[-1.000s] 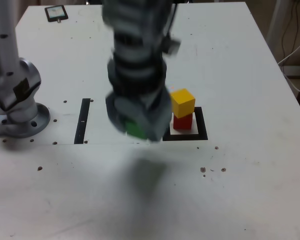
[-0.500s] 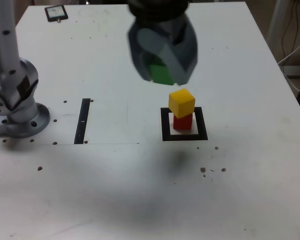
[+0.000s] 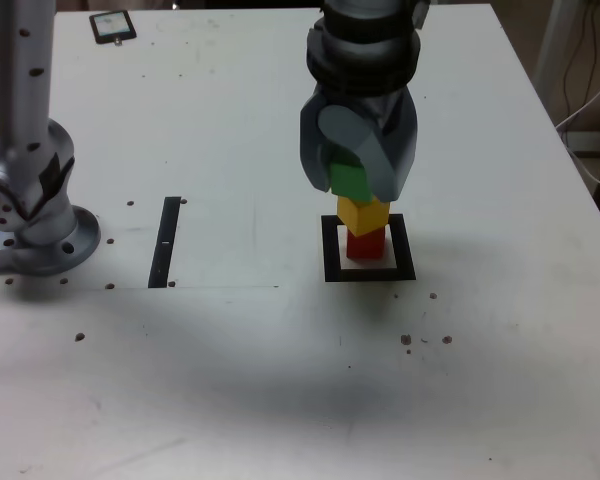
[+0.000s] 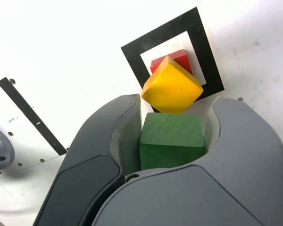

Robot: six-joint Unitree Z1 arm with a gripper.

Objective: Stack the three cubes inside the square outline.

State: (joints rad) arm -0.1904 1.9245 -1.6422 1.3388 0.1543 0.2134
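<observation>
The gripper (image 3: pixel 359 182) grasps the green cube (image 3: pixel 350 181) just above the yellow cube (image 3: pixel 363 215), which sits on the red cube (image 3: pixel 365 244) inside the square outline (image 3: pixel 368 271).

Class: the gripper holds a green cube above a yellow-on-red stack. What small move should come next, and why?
Probably shift the green cube until it is centred over the yellow cube, then lower: the wrist view shows them offset, the yellow one twisted on the red cube, and the gripper shut.

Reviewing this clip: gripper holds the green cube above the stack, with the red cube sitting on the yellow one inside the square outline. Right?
Not quite. The order is reversed: the yellow cube sits on the red cube, as the exterior view shows. The gripper does hold the green cube above them, inside the square outline.
</observation>
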